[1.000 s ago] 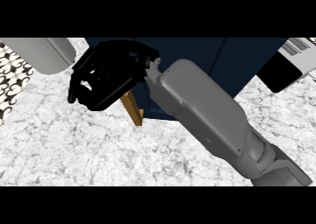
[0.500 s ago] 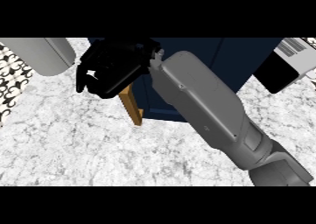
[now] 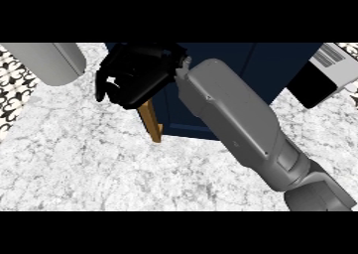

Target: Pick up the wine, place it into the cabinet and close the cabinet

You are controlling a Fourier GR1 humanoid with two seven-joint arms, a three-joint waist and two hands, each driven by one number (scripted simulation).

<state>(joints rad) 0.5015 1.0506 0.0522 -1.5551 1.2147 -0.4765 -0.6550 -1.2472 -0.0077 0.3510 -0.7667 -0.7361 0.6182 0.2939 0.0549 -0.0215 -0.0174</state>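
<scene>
My right hand [image 3: 135,75] is stretched far across to the upper left, its grey forearm [image 3: 240,124] lying over the dark blue cabinet [image 3: 233,74]. The hand rests against the top of the cabinet's door, whose wooden edge [image 3: 150,124] sticks out below it, still ajar. Its fingers are relaxed and slightly bent, with nothing between them. No wine shows in this view; the arm and hand hide most of the cabinet's opening. My left hand is out of sight.
A grey rounded body [image 3: 44,61] lies at the upper left. A white and black appliance [image 3: 329,74] stands at the upper right. The white marble counter [image 3: 101,168] spreads out in front of the cabinet, with patterned tiles [image 3: 7,94] at the left.
My right hand has moved up and to the right against the door, and the door's wooden edge has swung a little towards the cabinet.
</scene>
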